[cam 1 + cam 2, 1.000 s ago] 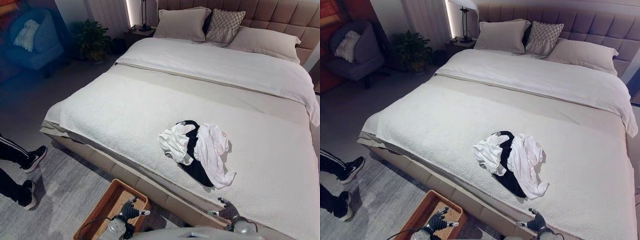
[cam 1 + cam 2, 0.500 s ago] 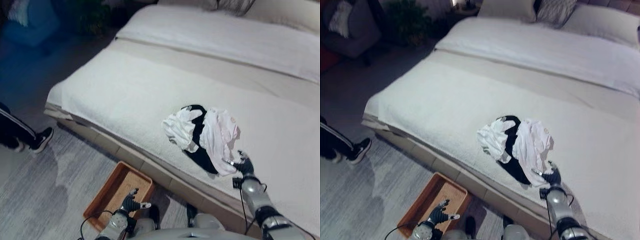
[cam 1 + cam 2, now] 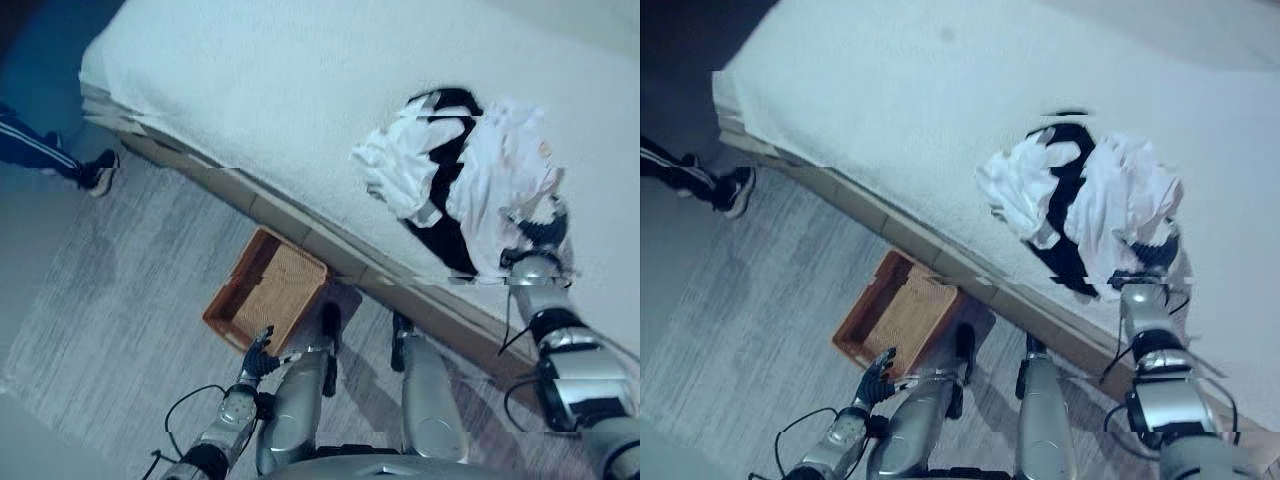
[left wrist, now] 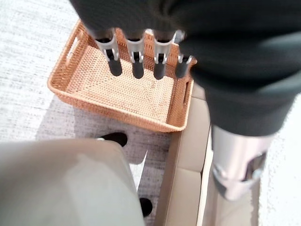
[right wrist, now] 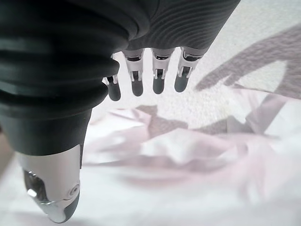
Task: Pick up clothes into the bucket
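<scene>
On the bed (image 3: 250,70), near its front edge, we see the pile of clothes (image 3: 460,175), white pieces around a black one. Our head view has tipped down since half a second ago, so the pillows are gone from sight, and our right hand (image 3: 540,232) has come forward from the pile's near edge onto the white cloth. In the right wrist view its fingers (image 5: 158,75) hang straight and relaxed just above the crumpled white fabric, holding nothing. Our left hand (image 3: 260,355) stays low over the floor, fingers (image 4: 136,59) loosely extended above the woven basket (image 3: 268,300), which sits on the carpet against the bed base.
</scene>
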